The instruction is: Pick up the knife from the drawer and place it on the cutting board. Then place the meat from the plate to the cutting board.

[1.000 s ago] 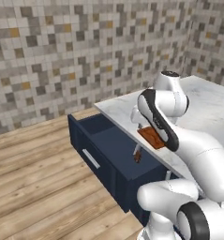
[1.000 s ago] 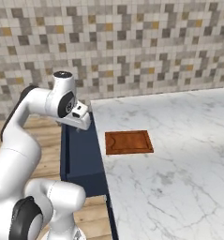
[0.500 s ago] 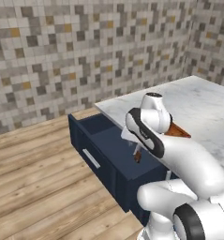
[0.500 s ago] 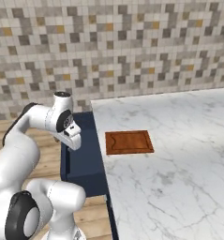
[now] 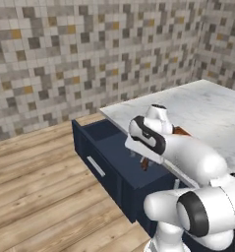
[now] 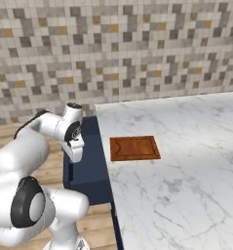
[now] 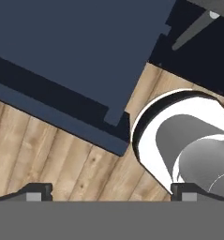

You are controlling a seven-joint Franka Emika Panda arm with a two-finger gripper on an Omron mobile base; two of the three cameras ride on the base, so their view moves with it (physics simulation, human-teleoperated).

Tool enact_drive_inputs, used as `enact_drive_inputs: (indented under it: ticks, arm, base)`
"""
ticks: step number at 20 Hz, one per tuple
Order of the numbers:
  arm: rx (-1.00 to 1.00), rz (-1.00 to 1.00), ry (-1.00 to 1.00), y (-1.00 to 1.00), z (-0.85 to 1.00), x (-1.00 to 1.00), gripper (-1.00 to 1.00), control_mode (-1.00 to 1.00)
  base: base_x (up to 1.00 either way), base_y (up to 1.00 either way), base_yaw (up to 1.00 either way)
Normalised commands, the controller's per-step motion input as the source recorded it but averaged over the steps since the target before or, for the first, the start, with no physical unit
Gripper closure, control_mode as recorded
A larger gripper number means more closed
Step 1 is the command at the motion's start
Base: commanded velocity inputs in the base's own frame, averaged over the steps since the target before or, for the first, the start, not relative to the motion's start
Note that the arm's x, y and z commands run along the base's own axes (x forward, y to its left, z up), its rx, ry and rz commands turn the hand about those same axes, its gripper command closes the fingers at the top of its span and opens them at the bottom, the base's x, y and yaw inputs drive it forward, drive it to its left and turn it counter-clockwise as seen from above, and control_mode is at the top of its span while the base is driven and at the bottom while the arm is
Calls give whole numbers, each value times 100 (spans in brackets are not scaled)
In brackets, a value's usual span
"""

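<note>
navy blue is the drawer (image 5: 114, 162), standing pulled out from under the marble worktop (image 6: 186, 161), and the tool (image 7: 111, 191) hangs low beside it with its two tips set wide apart and nothing between them. in the hand view it looks down past a corner of the drawer onto wooden floor (image 7: 52, 154), so it seems aimed off to the side of the inside, not over it.

the step in hand looks like fetching the knife (image 5: 145, 162): in the left base view a small reddish-brown piece, likely its handle, shows inside the drawer just under the arm; the blade i cannot make out. to do this well, the tool should likely swing back over the open box, line its tips across the handle, and come down straight so they clear the drawer walls. a grip on the handle should make the later set-down flatter.

the cutting board (image 6: 135, 147) lies flat on the worktop near the edge by the drawer, bare on top. the worktop is white marble with grey veins. behind runs a wall of small grey, beige and ochre tiles (image 6: 137, 49), and the floor is pale wood planks.
</note>
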Motion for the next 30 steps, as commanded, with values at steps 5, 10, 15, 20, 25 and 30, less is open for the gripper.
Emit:
enact_drive_inputs:
  ticks: [5,10,15,20,25,30]
  arm:
    - [0,-22,13,10,-33,32,-100,-100]
    - [0,-15,13,16,-26,31,-100,-100]
    - [0,-6,9,16,-24,32,-100,-100]
    - [0,-2,6,0,-31,33,-100,-100]
    - [0,0,2,1,-32,29,-100,-100]
    - [0,0,0,13,-31,26,-100,-100]
  base:
    - [0,0,0]
    - [0,0,0]
    - [0,0,0]
    - [0,0,0]
    - [0,0,0]
    - [0,0,0]
